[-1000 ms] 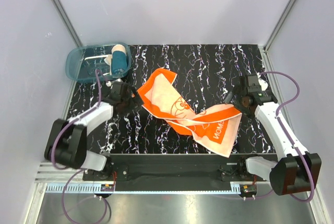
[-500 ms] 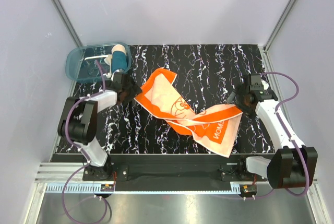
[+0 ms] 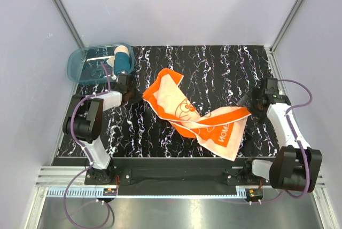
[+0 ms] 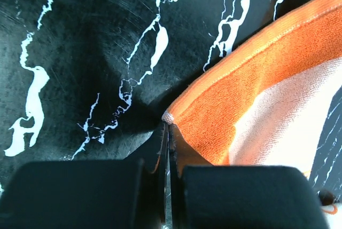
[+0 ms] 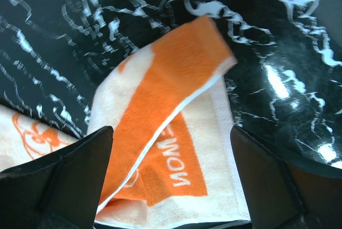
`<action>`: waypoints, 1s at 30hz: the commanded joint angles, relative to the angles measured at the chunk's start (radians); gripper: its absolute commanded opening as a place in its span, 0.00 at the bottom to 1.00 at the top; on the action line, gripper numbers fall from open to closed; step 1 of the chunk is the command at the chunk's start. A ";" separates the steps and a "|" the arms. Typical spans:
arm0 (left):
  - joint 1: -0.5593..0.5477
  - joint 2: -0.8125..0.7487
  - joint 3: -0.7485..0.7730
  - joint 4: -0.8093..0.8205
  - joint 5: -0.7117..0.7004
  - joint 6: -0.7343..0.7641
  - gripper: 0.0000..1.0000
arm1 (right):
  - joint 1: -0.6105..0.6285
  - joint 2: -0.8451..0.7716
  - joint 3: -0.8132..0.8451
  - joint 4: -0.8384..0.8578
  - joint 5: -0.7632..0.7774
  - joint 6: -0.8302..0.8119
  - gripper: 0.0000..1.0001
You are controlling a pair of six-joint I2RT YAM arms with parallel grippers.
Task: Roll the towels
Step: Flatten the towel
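Observation:
An orange and white towel (image 3: 195,117) lies crumpled across the middle of the black marbled table. Its left corner (image 4: 168,117) sits right at the tips of my left gripper (image 3: 133,93), whose jaws are pressed together on that corner (image 4: 166,128). My right gripper (image 3: 247,103) hovers over the towel's folded right end (image 5: 176,106); its fingers (image 5: 69,181) stand wide open either side of the cloth, gripping nothing. A rolled teal towel (image 3: 122,61) lies in the blue tub.
A clear blue plastic tub (image 3: 76,64) sits at the table's back left corner, just behind my left arm. Grey walls close in the table on the left, right and back.
My left gripper has slid in to the towel's left corner and gone from wide open to shut. My right wrist has shifted slightly to the right, still open.

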 commanded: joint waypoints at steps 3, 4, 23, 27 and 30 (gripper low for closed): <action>0.013 -0.092 -0.008 -0.004 -0.007 0.002 0.00 | -0.102 0.013 -0.013 0.033 -0.088 -0.009 0.98; 0.018 -0.144 -0.034 -0.015 -0.030 -0.001 0.00 | -0.102 0.015 -0.012 0.030 -0.082 -0.004 0.98; 0.102 -0.601 -0.256 -0.176 -0.033 0.078 0.00 | -0.108 0.266 0.051 0.132 -0.057 0.031 0.84; 0.110 -0.611 -0.260 -0.181 -0.031 0.084 0.00 | -0.108 0.282 0.056 0.152 -0.058 0.023 0.58; 0.113 -0.612 -0.256 -0.179 -0.025 0.087 0.00 | -0.110 0.280 0.053 0.181 -0.019 0.020 0.33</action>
